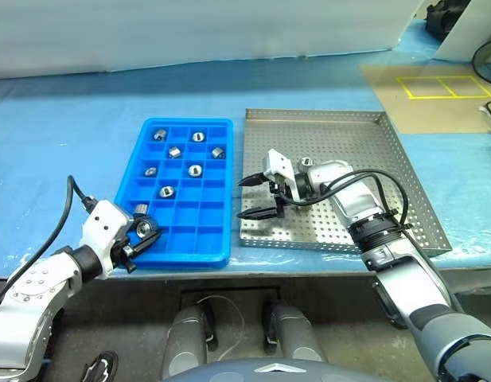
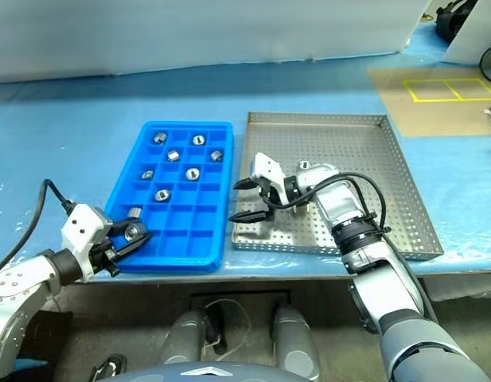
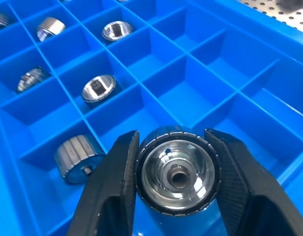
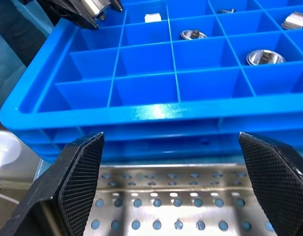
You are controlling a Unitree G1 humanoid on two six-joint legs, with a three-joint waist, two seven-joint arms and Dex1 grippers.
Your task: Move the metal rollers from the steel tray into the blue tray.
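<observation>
So the left gripper (image 3: 173,184) has its two black fingers pinching one shiny roller (image 3: 177,175) by the sides, hovering over the near left corner of the blue tray (image 1: 199,251). That tray sits on the blue-covered table (image 1: 62,127), just beside the steel tray (image 1: 372,151), long sides next to each other. Eight rollers (image 1: 195,170) already lie scattered in its little compartments, mostly in the far half, one per cell. Over on the steel tray, the right gripper (image 1: 255,197) hangs with its fingers spread wide, pointing toward the blue tray's edge. One more roller (image 1: 306,161) rests on the perforated floor right behind that gripper.
</observation>
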